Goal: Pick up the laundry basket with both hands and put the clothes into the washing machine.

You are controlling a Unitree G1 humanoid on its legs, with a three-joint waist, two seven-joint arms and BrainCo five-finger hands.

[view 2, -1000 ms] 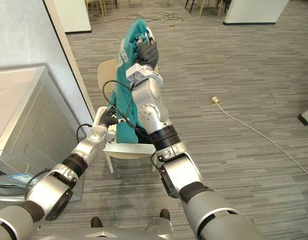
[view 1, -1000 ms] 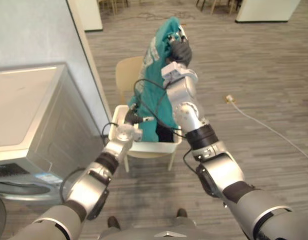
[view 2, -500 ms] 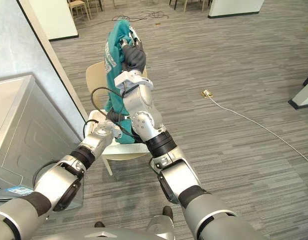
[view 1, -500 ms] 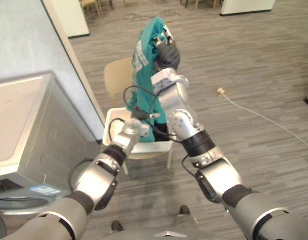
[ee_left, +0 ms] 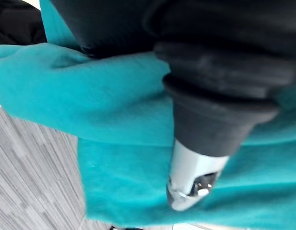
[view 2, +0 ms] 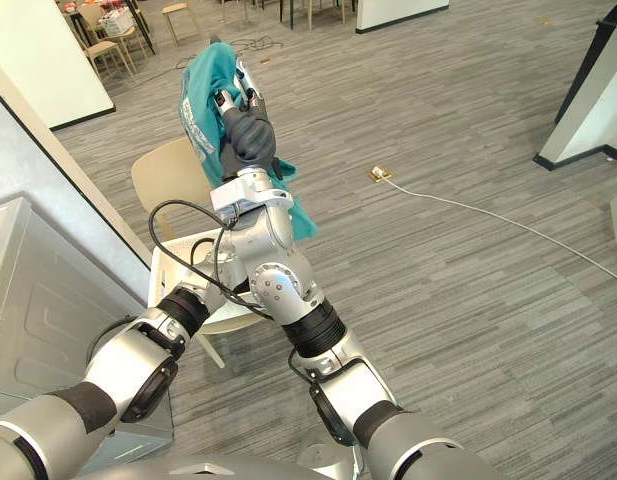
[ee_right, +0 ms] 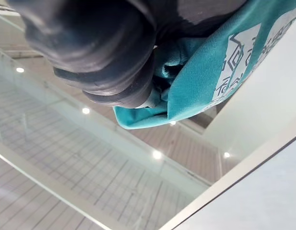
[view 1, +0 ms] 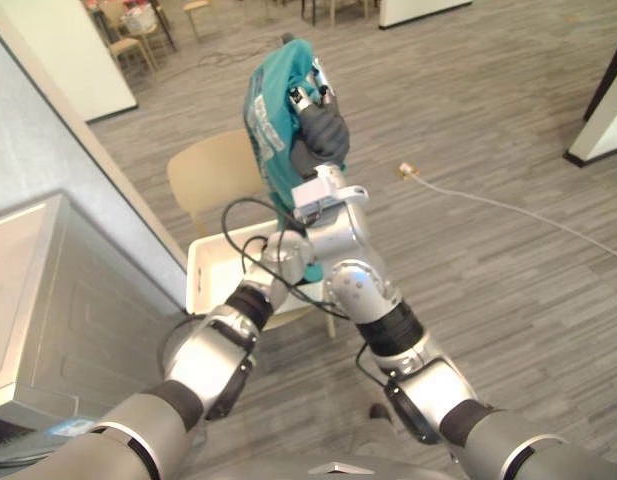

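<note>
The washing machine (view 1: 58, 300) stands at the left, with the white basket (view 1: 200, 282) on a chair (view 1: 213, 175) beside it. The left hand (view 1: 284, 257) sits low at the basket against the shirt's hem, and I cannot tell its grip. The right hand (view 1: 318, 128) holds the teal shirt (view 1: 268, 120) high above the chair, fingers clenched round it.

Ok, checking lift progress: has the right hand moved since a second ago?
Yes, noticeably. The camera shifted too; the right hand still holds the shirt just above and right of the chair back.
</note>
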